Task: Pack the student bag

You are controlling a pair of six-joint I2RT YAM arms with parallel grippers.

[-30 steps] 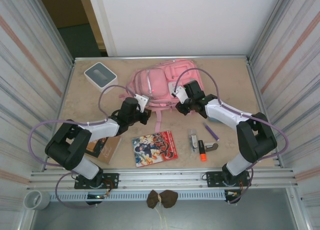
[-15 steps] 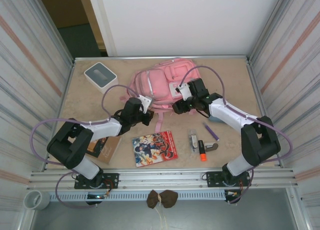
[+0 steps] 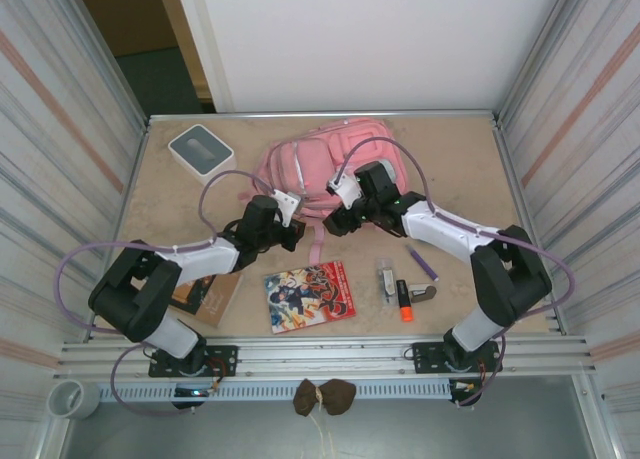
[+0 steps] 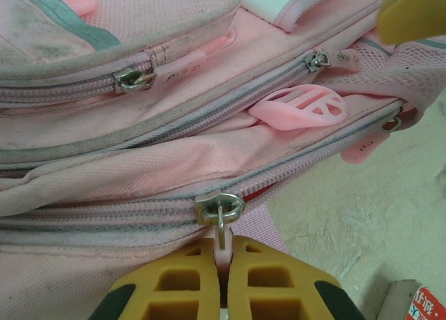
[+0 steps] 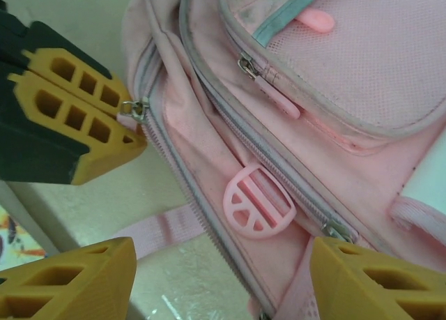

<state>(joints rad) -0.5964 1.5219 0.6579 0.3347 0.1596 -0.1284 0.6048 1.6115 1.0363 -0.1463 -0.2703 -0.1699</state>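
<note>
The student bag (image 3: pixel 322 161), a pink backpack, lies at the back middle of the table. My left gripper (image 4: pixel 223 256) is shut on the pink pull tab of the main zip, just below its metal slider (image 4: pixel 219 208); from above it sits at the bag's near-left edge (image 3: pixel 295 236). To the right of the slider the zip teeth stand apart. My right gripper (image 5: pixel 223 282) hangs open over the bag's near edge, its fingers either side of a pink strap buckle (image 5: pixel 256 201), holding nothing. From above the right gripper (image 3: pixel 340 217) is close beside the left one.
A grey-and-white square box (image 3: pixel 201 151) stands at the back left. Near the front lie a comic book (image 3: pixel 308 296), a brown notebook (image 3: pixel 210 294), a purple pen (image 3: pixel 424 264), an orange highlighter (image 3: pixel 404 302) and a small silver clip (image 3: pixel 386 279). Striped curtains close both sides.
My right gripper has opened and shifted left along the bag's near edge, toward the left gripper. The left gripper stays shut on the zip pull, barely moved.
</note>
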